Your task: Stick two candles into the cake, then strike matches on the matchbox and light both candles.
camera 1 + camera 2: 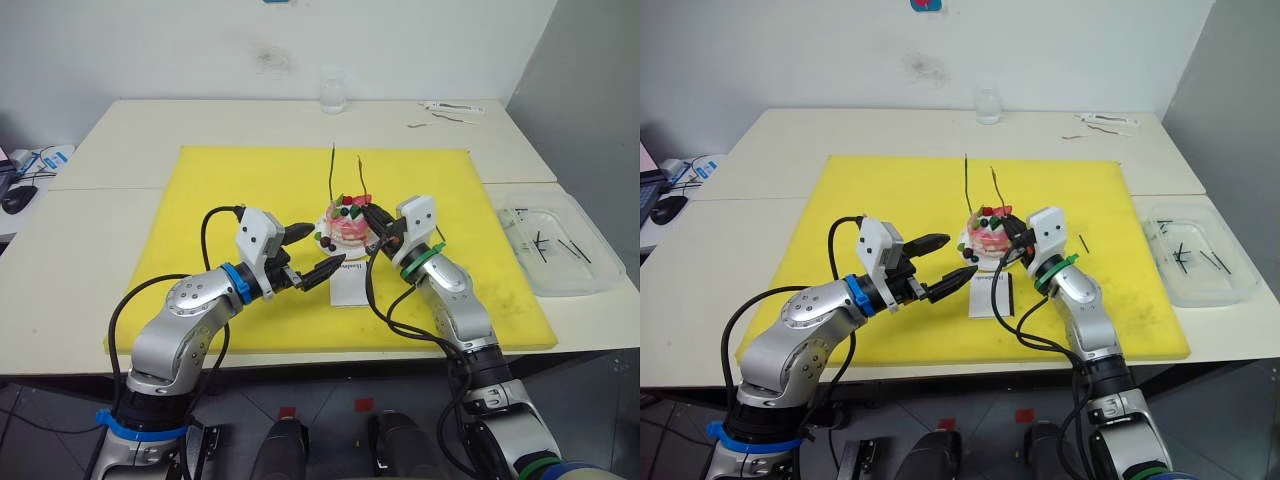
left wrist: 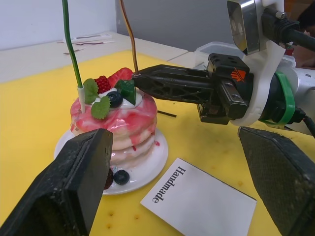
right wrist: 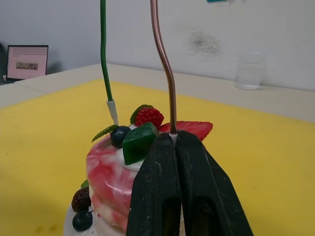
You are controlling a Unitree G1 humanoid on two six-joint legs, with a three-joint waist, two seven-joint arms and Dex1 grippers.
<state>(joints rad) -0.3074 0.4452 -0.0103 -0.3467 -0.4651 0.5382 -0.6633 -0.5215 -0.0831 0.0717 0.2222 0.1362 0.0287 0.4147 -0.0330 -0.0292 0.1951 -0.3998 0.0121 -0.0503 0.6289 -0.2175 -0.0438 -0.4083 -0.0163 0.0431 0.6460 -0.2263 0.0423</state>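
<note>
We see the cake (image 1: pixel 345 226) on its small white plate (image 2: pixel 147 169) near the middle of the yellow mat (image 1: pixel 230 180) that covers much of the tabletop (image 1: pixel 120 130). Both candles stand upright in its top, the green candle (image 3: pixel 104 59) and the tan candle (image 3: pixel 165 69) just beside it. Our right gripper (image 3: pixel 173 142) reaches over the cake with its jaws pressed together around the foot of the tan candle, right where it enters the frosting. Our left gripper (image 1: pixel 308 252) hovers just beside the cake on the other side, its jaws spread wide and holding nothing. The matchbox (image 2: pixel 199 204) lies flat on the mat just in front of the plate, its "Handmade" lettering facing up. Out past the mat's right edge sits a clear plastic tray (image 1: pixel 600 275) holding several matches (image 1: pixel 545 245), scattered loose on its floor. One more short dark stick (image 1: pixel 1084 243) lies on the mat beside the right arm. At the far edge of the tabletop stands a small clear glass (image 1: pixel 333 95); we cannot tell whether it holds anything.
</note>
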